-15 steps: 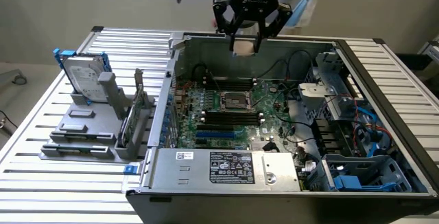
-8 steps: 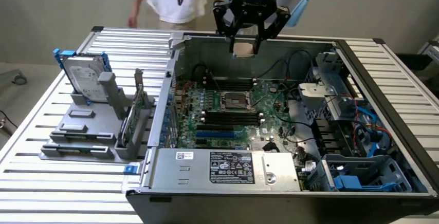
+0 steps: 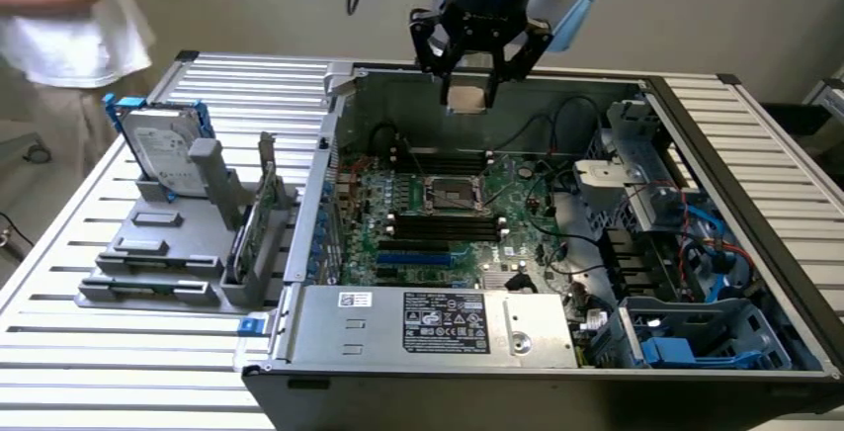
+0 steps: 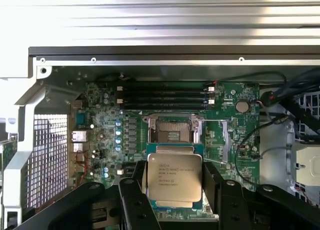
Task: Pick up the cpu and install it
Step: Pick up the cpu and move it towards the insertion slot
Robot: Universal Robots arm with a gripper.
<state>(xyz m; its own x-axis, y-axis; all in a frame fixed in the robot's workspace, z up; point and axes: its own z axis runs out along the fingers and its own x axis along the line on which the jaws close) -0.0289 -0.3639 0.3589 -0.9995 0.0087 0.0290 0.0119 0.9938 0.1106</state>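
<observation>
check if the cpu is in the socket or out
Out: the cpu is clamped in the tool above the motherboard, and the socket lies empty.

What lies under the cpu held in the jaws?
Under the cpu lies the green motherboard with its open socket; the board patch directly behind the chip is covered.

You can read nothing: printed lines on the cpu (image 4: pixel 174 176), black label (image 3: pixel 446 322) on the power supply (image 3: pixel 330 337), both illegible.
</observation>
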